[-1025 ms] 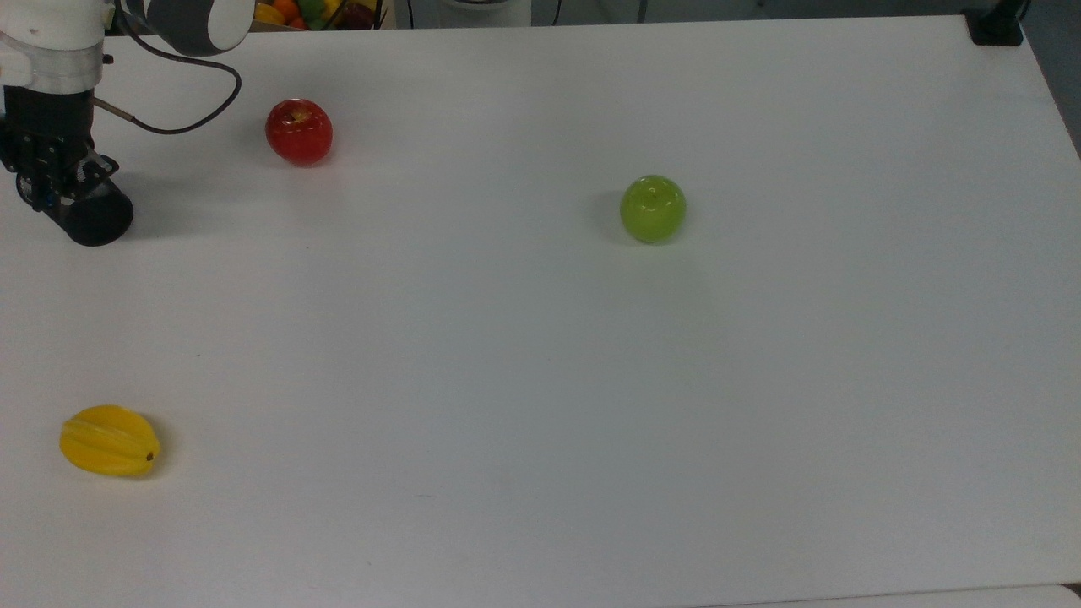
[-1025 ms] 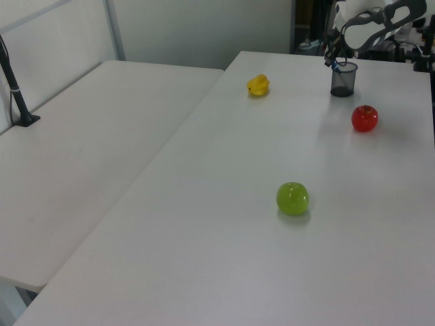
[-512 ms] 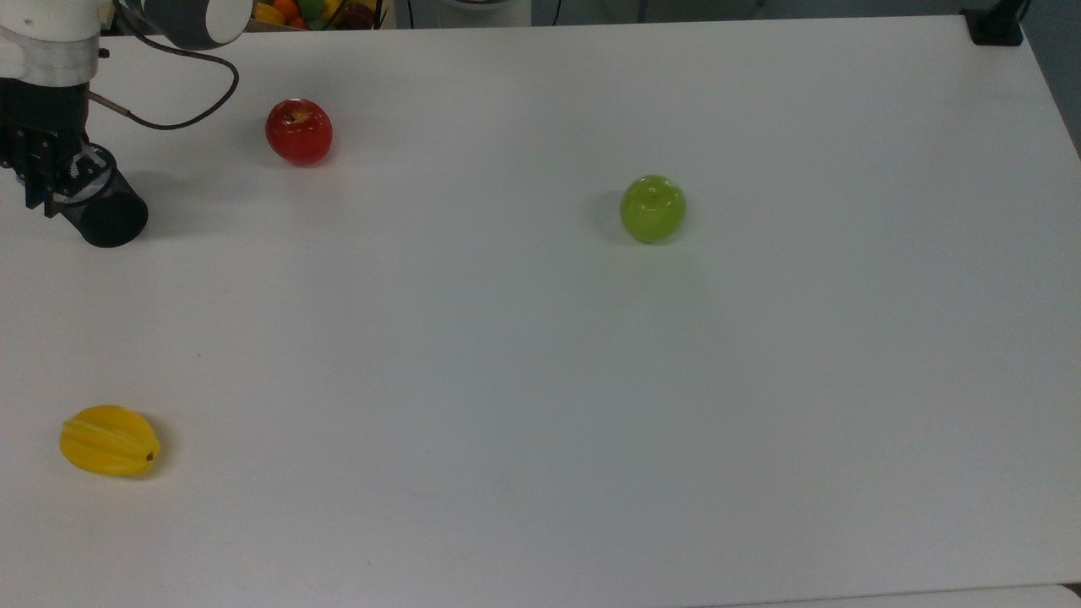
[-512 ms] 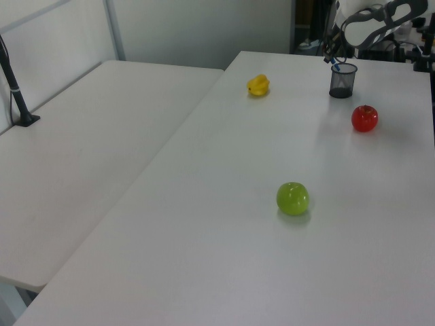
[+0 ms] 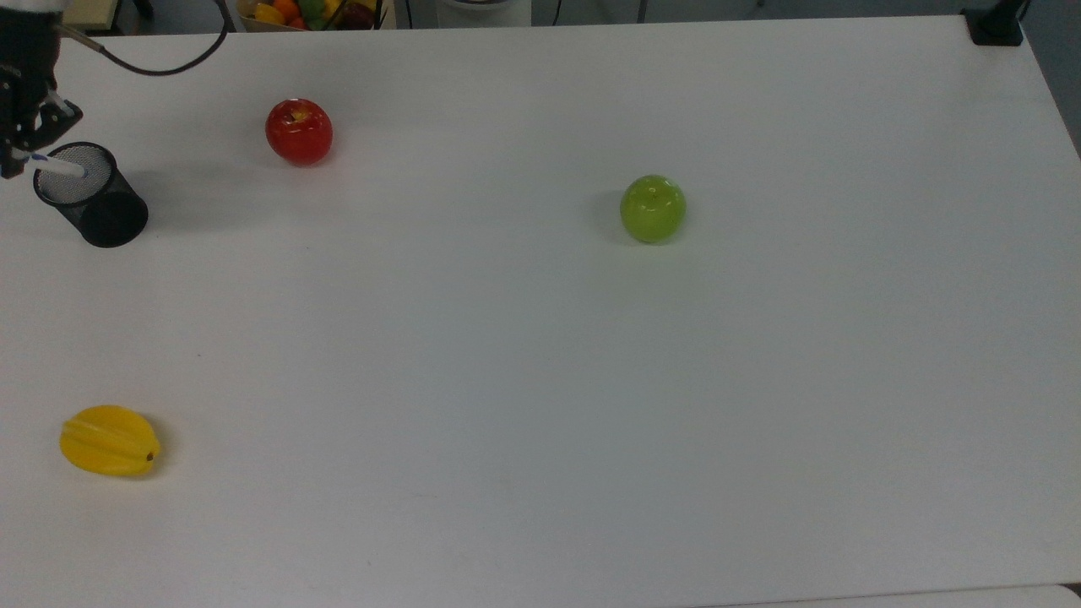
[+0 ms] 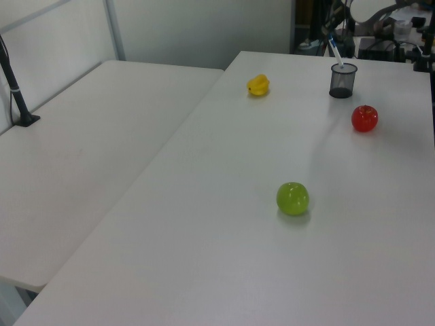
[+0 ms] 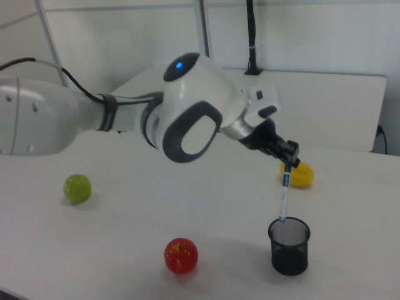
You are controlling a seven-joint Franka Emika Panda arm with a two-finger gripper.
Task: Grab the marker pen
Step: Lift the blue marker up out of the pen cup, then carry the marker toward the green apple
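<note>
Marker pen (image 7: pixel 284 197) observed as a slim white barrel with blue at its upper end and a small blue band partway down; it hangs close to upright, slightly tilted, above a black mesh pen cup (image 7: pixel 289 245). Its lower tip sits at about the level of the cup's rim, and whether it has cleared the rim cannot be told. The gripper (image 7: pixel 288 161) is closed on the pen's upper end, with the arm reaching in from the right view's left. In the top view the pen (image 5: pixel 57 166) shows as a short white bar with a blue mark, lying across the cup's mouth (image 5: pixel 74 162), with the gripper (image 5: pixel 19 148) at the top view's left edge. In the left view the pen (image 6: pixel 335 51) rises from the cup (image 6: pixel 342 80) at the far end of the table (image 6: pixel 224 224). The cup stands upright on the table; nothing else can be made out inside it. Other items on the white table: a red apple (image 5: pixel 299 131) near the cup, a green apple (image 5: pixel 653 209) well apart toward the middle, and a yellow fruit (image 5: pixel 109 440) toward the near side at the top view's left. A container of mixed fruit (image 5: pixel 309 12) sits beyond the table's far edge.
</note>
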